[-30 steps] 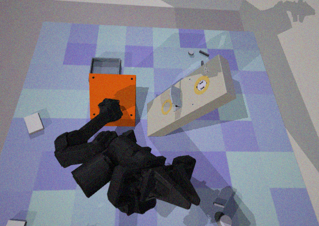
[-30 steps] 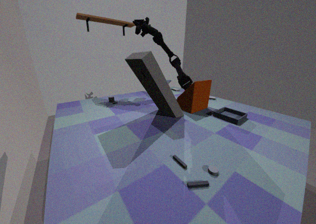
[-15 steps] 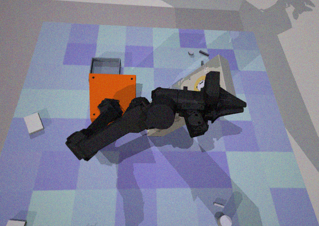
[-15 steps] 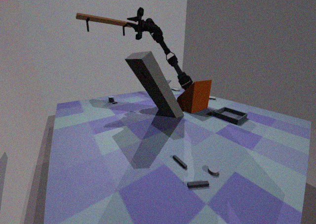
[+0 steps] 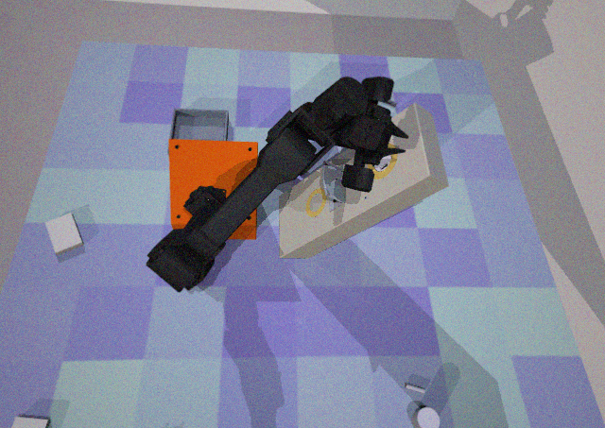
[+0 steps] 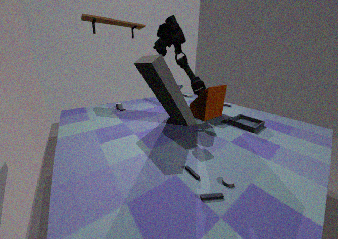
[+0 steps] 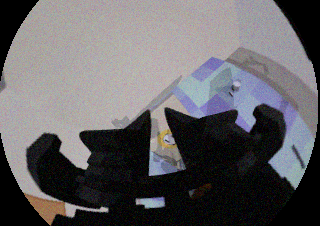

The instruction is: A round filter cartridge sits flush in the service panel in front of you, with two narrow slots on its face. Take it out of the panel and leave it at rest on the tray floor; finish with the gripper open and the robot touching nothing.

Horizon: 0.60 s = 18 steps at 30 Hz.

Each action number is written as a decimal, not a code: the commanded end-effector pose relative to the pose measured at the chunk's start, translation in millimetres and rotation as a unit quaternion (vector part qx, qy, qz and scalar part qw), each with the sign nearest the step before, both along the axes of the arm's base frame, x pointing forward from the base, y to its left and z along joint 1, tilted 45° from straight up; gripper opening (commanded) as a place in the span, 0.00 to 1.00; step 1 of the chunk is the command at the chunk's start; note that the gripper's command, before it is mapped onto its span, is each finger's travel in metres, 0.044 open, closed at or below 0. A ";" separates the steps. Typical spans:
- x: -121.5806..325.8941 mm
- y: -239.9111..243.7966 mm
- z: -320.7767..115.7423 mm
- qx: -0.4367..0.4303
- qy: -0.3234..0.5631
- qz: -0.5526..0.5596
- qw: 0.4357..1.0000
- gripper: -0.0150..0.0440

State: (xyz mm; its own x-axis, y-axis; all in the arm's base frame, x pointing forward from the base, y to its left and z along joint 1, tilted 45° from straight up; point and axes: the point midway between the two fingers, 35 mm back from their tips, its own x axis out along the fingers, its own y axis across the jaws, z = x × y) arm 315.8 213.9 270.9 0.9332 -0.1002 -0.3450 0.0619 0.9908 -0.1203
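Note:
The cartridge (image 5: 384, 163) (image 7: 169, 139) shows its pale round face with dark slots inside a yellow ring on the sloping beige service panel (image 5: 302, 232) (image 6: 174, 92). It sits in the panel's upper part, partly hidden by my fingers in the top view. My gripper (image 5: 406, 144) (image 7: 157, 111) is partly open and empty, with a narrow gap between its pointed fingertips. It is above the panel's upper part, and the cartridge appears beyond the gap in the wrist view. The grey tray (image 5: 228, 127) (image 6: 242, 127) is empty, behind the orange block in the top view.
The orange block (image 5: 205, 164) (image 6: 215, 103) stands between tray and panel, under the arm. A greyish flap (image 5: 334, 184) stands out from the panel near a second yellow ring (image 5: 308, 211). A white block (image 5: 64, 232) and a cylinder (image 5: 427, 418) lie farther off. A shelf (image 6: 113, 21) is on the wall.

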 end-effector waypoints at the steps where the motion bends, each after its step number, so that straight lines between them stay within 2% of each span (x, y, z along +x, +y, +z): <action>1: -20.3 -5.5 -56.8 -0.165 0.059 0.015 0.984 0.43; 4: -38.2 -16.7 -93.0 -0.296 0.098 0.032 0.950 0.43; 6: -46.0 -22.5 -106.0 -0.351 0.113 0.040 0.929 0.43; 18: -45.2 -23.7 -108.7 -0.358 0.115 0.041 0.926 0.43</action>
